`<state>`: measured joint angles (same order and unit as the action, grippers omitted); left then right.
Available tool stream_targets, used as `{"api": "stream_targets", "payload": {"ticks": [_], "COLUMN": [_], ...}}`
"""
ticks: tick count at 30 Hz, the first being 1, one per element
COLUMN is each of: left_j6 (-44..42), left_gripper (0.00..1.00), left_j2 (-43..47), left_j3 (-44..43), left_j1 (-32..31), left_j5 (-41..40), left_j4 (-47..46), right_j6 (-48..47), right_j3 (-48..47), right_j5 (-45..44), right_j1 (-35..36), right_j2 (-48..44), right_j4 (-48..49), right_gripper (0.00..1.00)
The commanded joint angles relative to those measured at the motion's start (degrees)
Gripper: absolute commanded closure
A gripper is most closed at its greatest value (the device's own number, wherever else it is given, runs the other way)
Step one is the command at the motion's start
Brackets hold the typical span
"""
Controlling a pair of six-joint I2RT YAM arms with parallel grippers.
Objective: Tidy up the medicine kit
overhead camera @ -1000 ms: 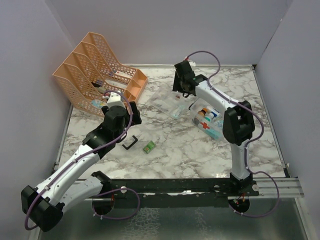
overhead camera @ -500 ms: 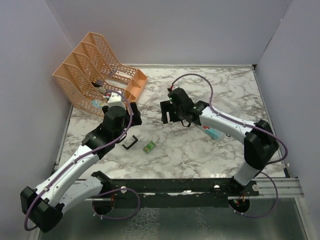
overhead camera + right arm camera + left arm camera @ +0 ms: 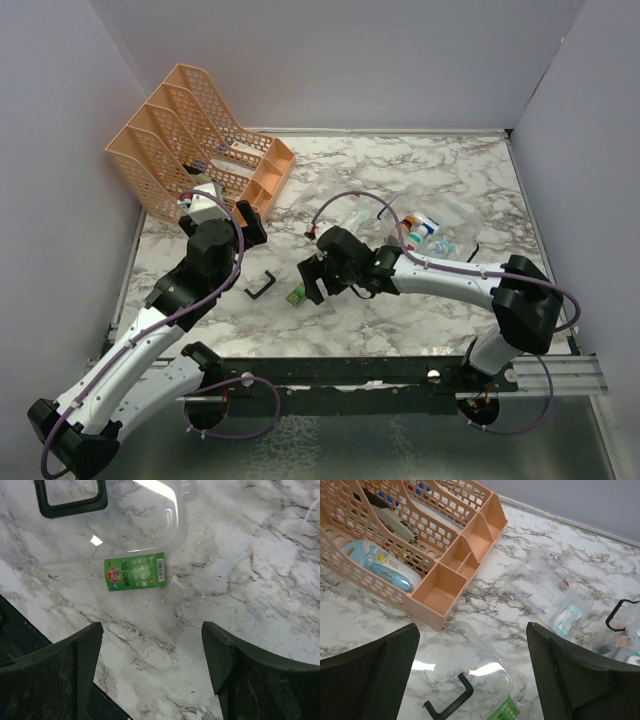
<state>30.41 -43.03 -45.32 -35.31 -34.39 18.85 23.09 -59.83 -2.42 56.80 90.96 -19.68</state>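
Note:
A small green "Wind Oil" box [image 3: 298,294] lies flat on the marble, also in the right wrist view [image 3: 135,571] and at the bottom of the left wrist view [image 3: 505,711]. It touches the edge of a clear lid [image 3: 465,665] with a black handle [image 3: 262,286]. The clear kit box [image 3: 425,232] with several medicine items stands right of centre. My right gripper [image 3: 315,283] is open and empty, hovering just beside the green box [image 3: 152,650]. My left gripper [image 3: 245,222] is open and empty above the lid [image 3: 472,645].
An orange mesh desk organizer [image 3: 190,140] stands at the back left, holding a blue tube [image 3: 380,562] and other items. A second clear tray [image 3: 545,587] with a teal-and-white packet [image 3: 566,619] lies mid-table. Grey walls close in left, back and right.
My right arm has swung from the back, near the kit box, forward and left to just over the green box. My left arm has drawn back slightly to the left.

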Motion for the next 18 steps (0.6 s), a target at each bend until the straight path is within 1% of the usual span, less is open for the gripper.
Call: {"api": "stream_targets", "payload": {"ticks": [1,6,11,18], "left_j6": [0.43,0.01,1.01,1.40], "left_gripper": [0.08,0.08,0.08,0.08], "left_j2": [1.43,3.27,4.40,4.75], "left_j3": [-0.84,-0.99,-0.13,0.20], "left_j1": [0.13,0.08,0.07,0.07], "left_j5": [-4.02,-5.25,-5.85,-5.33], "left_j4": [1.06,1.58,0.94,0.62], "right_j6": [-1.10,-0.58,-0.01,-1.58], "right_j3": [-2.81,-6.48,-8.68,-11.01], "right_j5": [-4.14,-8.51,-9.23,-8.67], "right_j1": [4.71,8.17,8.76,9.16], "right_j2": [4.83,10.08,14.43,18.61], "right_j4": [2.48,1.16,1.54,2.31], "right_gripper": [0.17,0.14,0.14,0.13]}}
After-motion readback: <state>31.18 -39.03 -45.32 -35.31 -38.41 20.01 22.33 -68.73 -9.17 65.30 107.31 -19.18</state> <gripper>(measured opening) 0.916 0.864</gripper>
